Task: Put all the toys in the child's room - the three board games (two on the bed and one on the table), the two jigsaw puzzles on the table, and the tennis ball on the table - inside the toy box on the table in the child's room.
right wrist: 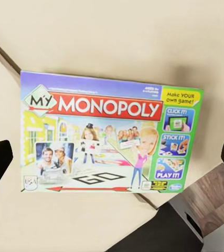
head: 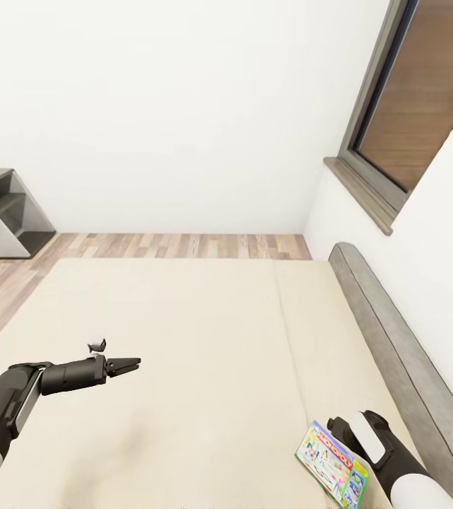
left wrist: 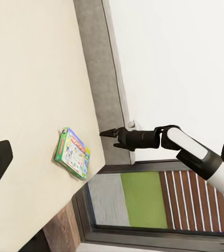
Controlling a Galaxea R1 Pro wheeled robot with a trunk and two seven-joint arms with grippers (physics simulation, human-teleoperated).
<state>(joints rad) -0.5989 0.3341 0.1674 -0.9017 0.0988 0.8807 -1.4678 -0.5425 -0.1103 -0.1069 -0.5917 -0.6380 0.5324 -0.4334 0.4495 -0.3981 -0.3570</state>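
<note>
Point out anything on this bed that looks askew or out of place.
The My Monopoly board game lies askew at the mattress's corner near the headboard, turned at an angle to the bed's edges, under the right gripper. Nothing looks damaged.

This is a bedroom in a home. A wide bed (head: 184, 332) with a beige mattress and a grey headboard (head: 403, 353) stands against plain white walls, with a wood-plank floor (head: 184, 245) beyond it and a grey-framed window (head: 389, 120) above. A Monopoly game box (right wrist: 109, 139) lies on the mattress, and a low grey shelf unit (head: 3, 212) stands by the far wall.
</note>
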